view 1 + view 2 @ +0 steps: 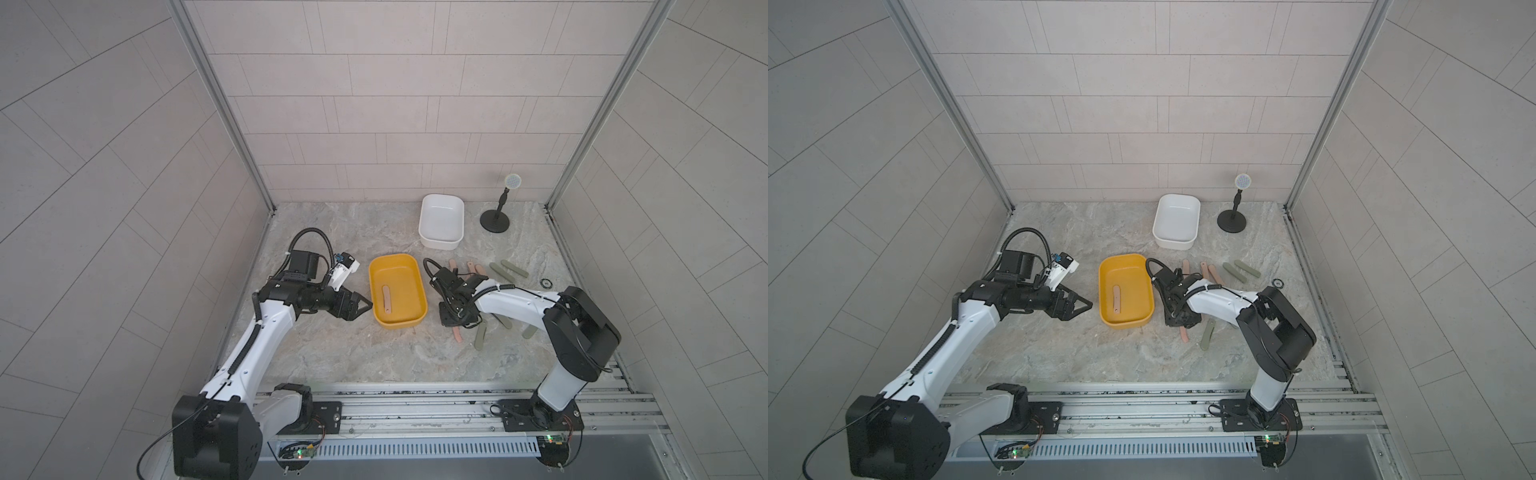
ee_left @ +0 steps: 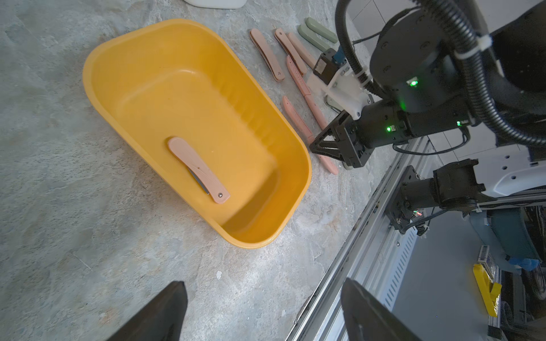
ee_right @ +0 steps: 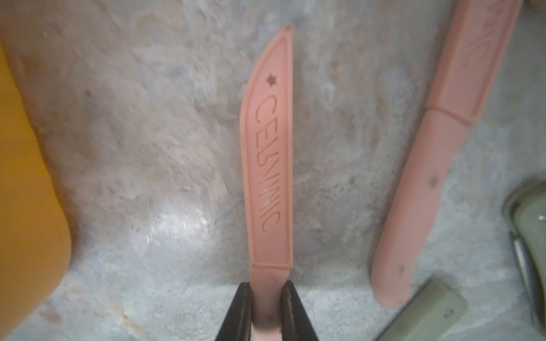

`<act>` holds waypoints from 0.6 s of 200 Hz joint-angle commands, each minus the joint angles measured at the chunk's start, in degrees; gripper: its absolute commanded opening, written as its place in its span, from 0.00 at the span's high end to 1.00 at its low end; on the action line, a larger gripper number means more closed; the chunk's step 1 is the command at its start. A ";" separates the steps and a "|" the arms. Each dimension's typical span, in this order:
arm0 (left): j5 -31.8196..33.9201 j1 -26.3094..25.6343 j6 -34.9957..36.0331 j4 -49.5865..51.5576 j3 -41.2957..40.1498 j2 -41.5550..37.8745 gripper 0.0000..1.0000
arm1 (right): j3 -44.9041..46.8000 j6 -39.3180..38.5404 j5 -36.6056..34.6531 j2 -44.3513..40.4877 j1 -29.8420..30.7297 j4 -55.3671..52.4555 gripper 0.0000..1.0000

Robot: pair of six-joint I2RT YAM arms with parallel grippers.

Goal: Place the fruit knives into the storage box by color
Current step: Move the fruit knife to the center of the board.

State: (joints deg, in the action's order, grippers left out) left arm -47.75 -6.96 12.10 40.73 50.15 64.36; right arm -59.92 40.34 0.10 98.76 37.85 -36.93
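The right claw (image 3: 267, 295) was closed narrow on the handle end of a pink knife (image 3: 270, 165). Its sheathed blade ran straight out ahead of the claw, low over the table (image 1: 332, 353); we could not tell whether it touched the surface. The yellow box (image 1: 400, 325) lay just beside that knife, toward the left arm, with its long side running roughly along the knife's own length. We judged the coming move to be a short sideways carry over the rim, best left to the right arm, which had the grip. The left claw (image 2: 263, 283) hung wide and empty on the far side of the box. Inside the yellow box lay one folded pink knife (image 2: 198, 169). The white box (image 1: 440, 244), farther back, held nothing we could see. More pink knives (image 2: 267, 54) and grey-green knives (image 1: 514, 268) lay loose on the table around the right arm.
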 commanded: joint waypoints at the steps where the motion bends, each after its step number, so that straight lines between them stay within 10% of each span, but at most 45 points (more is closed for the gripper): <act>1: -0.02 -0.25 1.61 1.02 1.38 0.40 0.12 | -3.58 -3.67 0.07 2.83 -1.17 -2.31 0.80; 75: 0.11 -0.27 1.77 1.06 1.35 0.71 0.12 | -13.29 -7.98 1.46 10.79 -4.87 -3.96 0.78; 120: -0.85 -0.28 1.66 1.11 1.45 1.08 0.12 | -13.70 -8.96 0.13 8.71 -5.05 -5.71 0.60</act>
State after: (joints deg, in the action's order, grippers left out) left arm -47.51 -6.94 12.34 40.77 50.19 65.08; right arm -73.41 32.51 1.65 109.19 32.84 -39.51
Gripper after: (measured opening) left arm 0.881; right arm 0.368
